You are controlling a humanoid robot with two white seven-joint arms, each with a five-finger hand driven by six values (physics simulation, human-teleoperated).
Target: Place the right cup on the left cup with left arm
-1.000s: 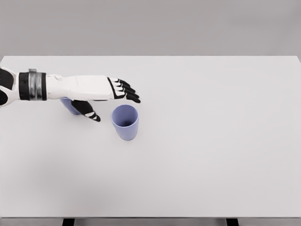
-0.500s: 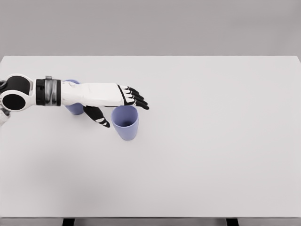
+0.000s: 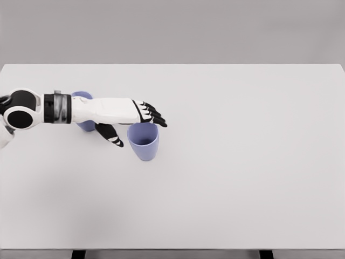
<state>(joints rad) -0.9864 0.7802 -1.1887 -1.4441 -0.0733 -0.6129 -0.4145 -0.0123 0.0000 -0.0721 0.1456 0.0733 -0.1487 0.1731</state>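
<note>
Two lavender cups stand upright on the white table point(image 3: 242, 162). The right cup point(image 3: 144, 144) is in the middle left, mouth up. The left cup point(image 3: 83, 125) is mostly hidden behind my left forearm, with only its rim and base showing. My left hand point(image 3: 135, 127) is open around the right cup's rim: the fingers point(image 3: 153, 114) stretch over its far edge and the thumb point(image 3: 112, 136) hangs just left of it. No contact with the cup's wall is visible. The right arm is out of view.
The table's near edge point(image 3: 172, 249) runs along the bottom, with two dark legs under it. A plain grey wall lies behind the far edge.
The left arm swung right and slightly toward the near edge until the open hand reached the right cup's rim, then drew back slightly left. Both cups stayed put.
</note>
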